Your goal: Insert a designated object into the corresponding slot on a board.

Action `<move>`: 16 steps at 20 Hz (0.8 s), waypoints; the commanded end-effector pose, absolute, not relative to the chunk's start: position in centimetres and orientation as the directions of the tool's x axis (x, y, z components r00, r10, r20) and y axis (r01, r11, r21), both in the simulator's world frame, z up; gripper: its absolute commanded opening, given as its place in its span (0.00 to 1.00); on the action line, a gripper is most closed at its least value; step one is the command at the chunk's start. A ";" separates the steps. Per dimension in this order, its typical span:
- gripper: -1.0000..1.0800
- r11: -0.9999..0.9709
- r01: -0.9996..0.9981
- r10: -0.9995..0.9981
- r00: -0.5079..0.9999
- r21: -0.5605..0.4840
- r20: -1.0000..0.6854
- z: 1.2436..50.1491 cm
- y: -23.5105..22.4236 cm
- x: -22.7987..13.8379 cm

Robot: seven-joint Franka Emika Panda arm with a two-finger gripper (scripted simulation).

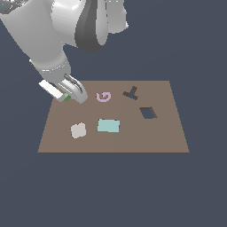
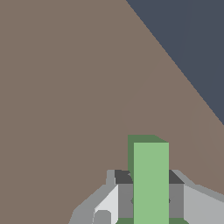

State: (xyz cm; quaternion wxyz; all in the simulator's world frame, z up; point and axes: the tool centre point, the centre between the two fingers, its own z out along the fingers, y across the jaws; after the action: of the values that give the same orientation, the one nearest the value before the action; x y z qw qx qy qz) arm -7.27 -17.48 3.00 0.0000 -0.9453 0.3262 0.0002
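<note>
Gripping green T block point(image 2: 151, 183), pink G point(image 1: 103, 96) beside, T slot point(image 1: 131, 93) beyond

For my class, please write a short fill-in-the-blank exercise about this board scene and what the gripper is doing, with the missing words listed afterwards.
1. The gripper has its fingers on either side of a block coloured ____.
2. The letter-shaped piece on the board is coloured ____.
3. The dark cutout nearest the pink G is shaped like the letter ____.
4. The pale teal piece has the shape of a ____.

Missing words: green; pink; T; rectangle
</note>
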 end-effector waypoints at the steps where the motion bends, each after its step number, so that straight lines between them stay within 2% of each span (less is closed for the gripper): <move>1: 0.00 -0.787 -0.617 -0.617 0.787 0.000 0.000 3.0 -17.5 -7.3; 8: 0.00 -0.796 -0.606 -0.606 0.796 0.000 0.010 3.6 -17.4 -6.9; 16: 0.00 -0.834 -0.551 -0.550 0.833 0.003 0.065 6.9 -17.0 -5.0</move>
State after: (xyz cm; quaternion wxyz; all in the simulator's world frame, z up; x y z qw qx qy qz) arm -5.27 -17.01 6.38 -0.0091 -0.9559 0.2924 -0.0267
